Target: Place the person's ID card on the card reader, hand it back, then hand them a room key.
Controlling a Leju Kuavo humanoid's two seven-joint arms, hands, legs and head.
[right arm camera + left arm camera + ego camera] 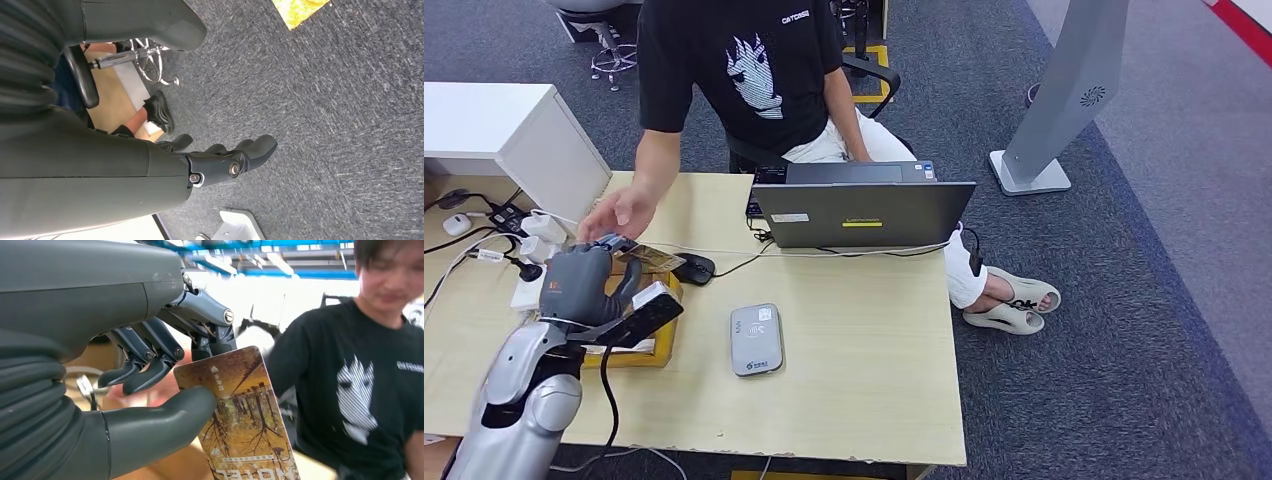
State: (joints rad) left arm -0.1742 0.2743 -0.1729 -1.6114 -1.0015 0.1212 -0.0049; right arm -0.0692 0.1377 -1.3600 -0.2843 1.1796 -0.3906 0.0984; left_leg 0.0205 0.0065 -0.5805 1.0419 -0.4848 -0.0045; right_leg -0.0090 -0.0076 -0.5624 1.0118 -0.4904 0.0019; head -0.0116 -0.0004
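- The left hand [584, 285] is raised over the left part of the bench [854, 390], with its silver arm coming up from below.
- In the left wrist view, the left hand [150, 365] pinches a room key card [240, 420] between its thick grey thumb and its dark fingers [150, 372]; the card bears a brown tree picture and printed letters.
- In the head view, the card [649, 260] sticks out from the right side of the left hand, towards the mouse.
- The person's hand [619, 212] reaches over the bench just beyond the left hand, close to the card's far edge; whether it touches the card cannot be told.
- The person [754, 70], in a black shirt with a white print, sits on the far side of the bench.
- A grey card reader [756, 340] lies flat on the bench, to the right of the left hand and a little nearer the robot.
- Under the left hand sits a wooden tray [639, 350], and the hand's own dark camera mount juts out over it just beside the fingers.
- A black mouse [694, 268] rests near the card, to the right of the left hand.
- A grey laptop [864, 210] stands open further right and beyond the card reader.
- White plugs and cables [529, 250] lie to the left of the left hand.
- The right hand [220, 162] hangs over grey carpet [325, 110], holding nothing, its fingers apart and gently curved.
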